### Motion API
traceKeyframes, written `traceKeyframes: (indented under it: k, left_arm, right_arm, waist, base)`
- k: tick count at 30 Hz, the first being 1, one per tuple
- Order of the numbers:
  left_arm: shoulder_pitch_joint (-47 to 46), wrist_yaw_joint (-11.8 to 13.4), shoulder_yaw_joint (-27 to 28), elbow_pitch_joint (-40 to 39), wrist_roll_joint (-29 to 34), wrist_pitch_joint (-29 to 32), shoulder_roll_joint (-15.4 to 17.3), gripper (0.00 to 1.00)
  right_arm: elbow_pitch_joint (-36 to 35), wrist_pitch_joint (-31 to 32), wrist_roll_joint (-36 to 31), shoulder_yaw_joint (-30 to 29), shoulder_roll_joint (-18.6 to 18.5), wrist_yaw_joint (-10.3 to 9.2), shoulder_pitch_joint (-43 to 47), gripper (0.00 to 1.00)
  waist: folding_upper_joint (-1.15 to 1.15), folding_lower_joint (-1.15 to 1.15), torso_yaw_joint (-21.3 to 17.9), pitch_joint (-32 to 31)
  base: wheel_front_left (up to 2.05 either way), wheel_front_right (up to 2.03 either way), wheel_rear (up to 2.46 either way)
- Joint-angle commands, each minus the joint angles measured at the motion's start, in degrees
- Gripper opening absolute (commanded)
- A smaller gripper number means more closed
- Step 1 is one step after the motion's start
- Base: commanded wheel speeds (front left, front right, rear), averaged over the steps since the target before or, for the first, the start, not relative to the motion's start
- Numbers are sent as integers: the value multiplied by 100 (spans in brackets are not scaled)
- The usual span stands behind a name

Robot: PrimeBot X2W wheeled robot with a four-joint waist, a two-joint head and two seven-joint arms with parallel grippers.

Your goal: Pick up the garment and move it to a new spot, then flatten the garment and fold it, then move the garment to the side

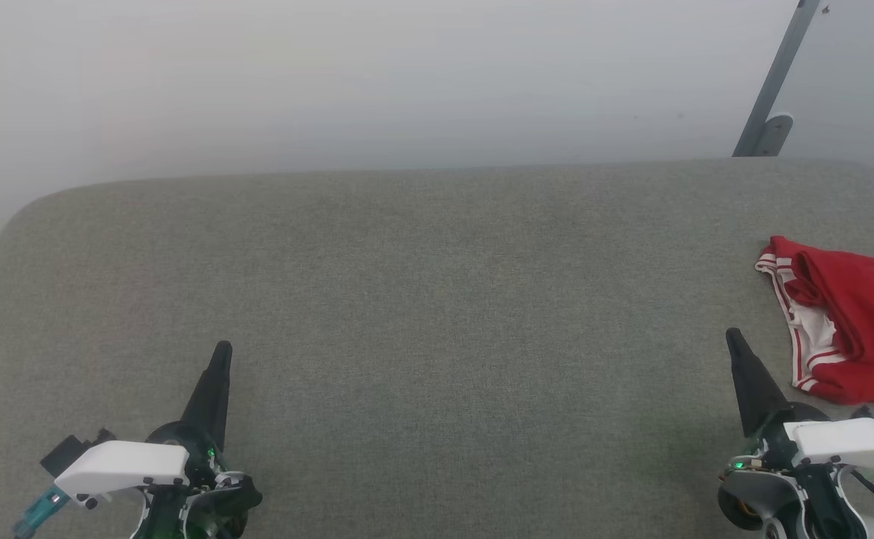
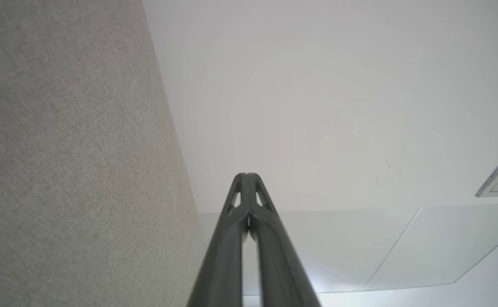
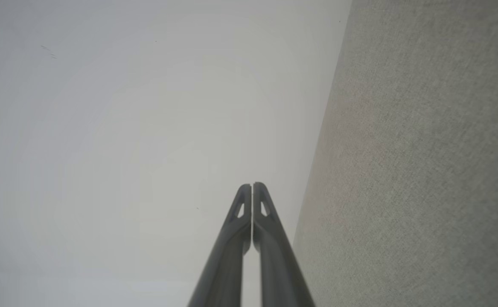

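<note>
The garment (image 1: pixel 852 329), red with white striped trim, lies bunched at the right edge of the grey fabric surface (image 1: pixel 422 299), partly cut off by the head view's border. My right gripper (image 1: pixel 733 337) is shut and empty, its tip just left of the garment and apart from it. My left gripper (image 1: pixel 222 349) rests shut and empty at the lower left, far from the garment. In the left wrist view my left gripper (image 2: pixel 246 175) has its fingers pressed together. In the right wrist view my right gripper (image 3: pixel 252 184) also has its fingers pressed together.
A pale wall (image 1: pixel 332 75) stands behind the surface's rounded far edge. A grey metal post (image 1: pixel 774 90) leans at the back right. The grey fabric (image 2: pixel 61 170) shows on the left in the left wrist view, and the grey fabric (image 3: pixel 423 170) on the right in the right wrist view.
</note>
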Motion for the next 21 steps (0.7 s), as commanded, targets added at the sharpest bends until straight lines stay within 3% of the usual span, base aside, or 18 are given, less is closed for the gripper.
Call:
traceKeyframes:
  k: [1,21]
  left_arm:
    - [-65,-18,16,-2,-16,21,-8,0]
    - [-65,-18,14,-2,-18,19,-9,0]
  right_arm:
    - [-25,13,25,-4,-13,0,-37,0]
    - [-25,13,26,-4,-13,0,-37,0]
  waist:
    - [0,0,0,0]
    - [0,0,0,0]
  base:
    - [0,0,0]
    - [0,0,0]
